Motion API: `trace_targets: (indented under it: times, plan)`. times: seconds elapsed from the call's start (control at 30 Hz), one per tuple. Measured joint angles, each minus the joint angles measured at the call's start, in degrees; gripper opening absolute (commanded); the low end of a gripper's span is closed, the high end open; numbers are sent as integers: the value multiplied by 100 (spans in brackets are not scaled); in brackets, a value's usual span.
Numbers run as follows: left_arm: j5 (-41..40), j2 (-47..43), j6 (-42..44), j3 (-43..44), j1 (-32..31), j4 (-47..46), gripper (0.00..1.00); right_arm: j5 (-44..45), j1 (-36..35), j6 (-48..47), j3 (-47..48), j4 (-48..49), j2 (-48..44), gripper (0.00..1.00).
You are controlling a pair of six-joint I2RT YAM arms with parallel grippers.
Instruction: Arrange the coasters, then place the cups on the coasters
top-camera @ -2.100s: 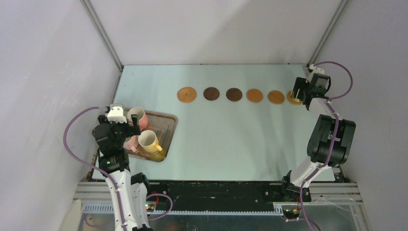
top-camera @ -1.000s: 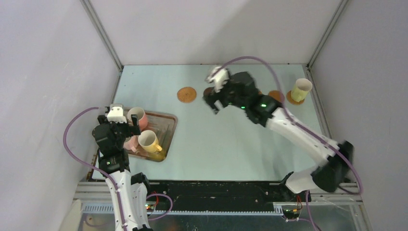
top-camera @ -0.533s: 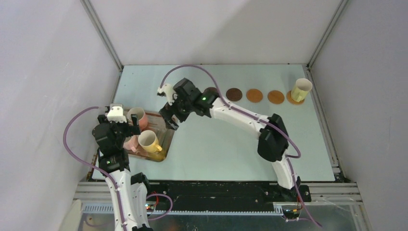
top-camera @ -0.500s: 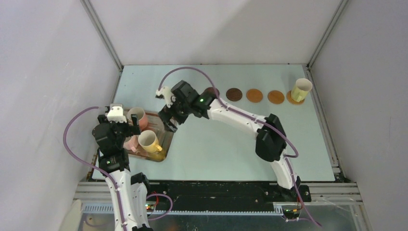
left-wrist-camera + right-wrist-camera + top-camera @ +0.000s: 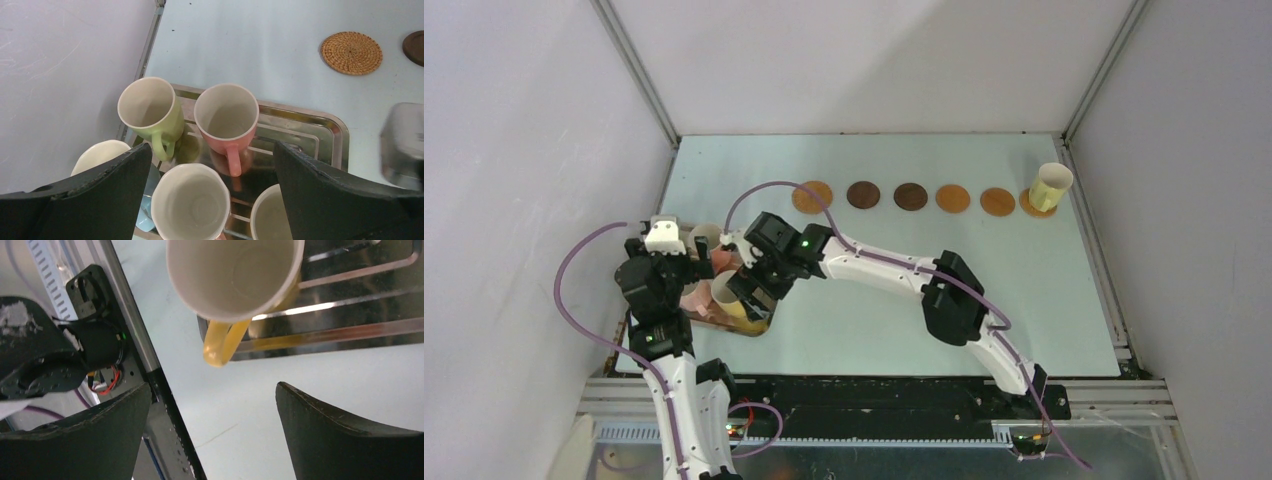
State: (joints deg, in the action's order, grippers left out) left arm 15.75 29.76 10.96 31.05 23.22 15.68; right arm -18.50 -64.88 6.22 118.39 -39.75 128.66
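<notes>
Reached across from the coaster row's (image 5: pixel 911 196) far end with right gripper (image 5: pixel 212 389), spread wide; hovers with yellow mug (image 5: pixel 235 275) just ahead, at tray's (image 5: pixel 350 330) near corner, bare table alongside; holds left gripper (image 5: pixel 212 146) spread too.

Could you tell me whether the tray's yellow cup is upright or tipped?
Upright: the yellow cup stands in the tray, mouth facing up.

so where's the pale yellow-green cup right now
In the top view, the pale yellow-green cup stands at the far right, on the last round coaster of the row, beside a smooth orange-brown coaster.
</notes>
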Motion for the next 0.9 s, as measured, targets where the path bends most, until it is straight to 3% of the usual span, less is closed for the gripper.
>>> trace_targets:
  times: [0.37,0.5,0.67,0.83,0.9]
  plan:
    - [-57,31,2,-31,2,-50,98,330,-37,319,1875,-402,1425,87]
    - [-57,52,0,-39,4,-57,98,496,-39,313,2035,-573,1602,80]
    - [-57,57,0,-39,4,-57,98,643,-55,177,1740,-490,1532,50]
    - [-61,48,0,-39,4,-57,98,708,-74,-101,1456,-461,1502,5]
    - [-66,42,0,-39,4,-57,98,785,-63,-162,1419,-448,1434,0]
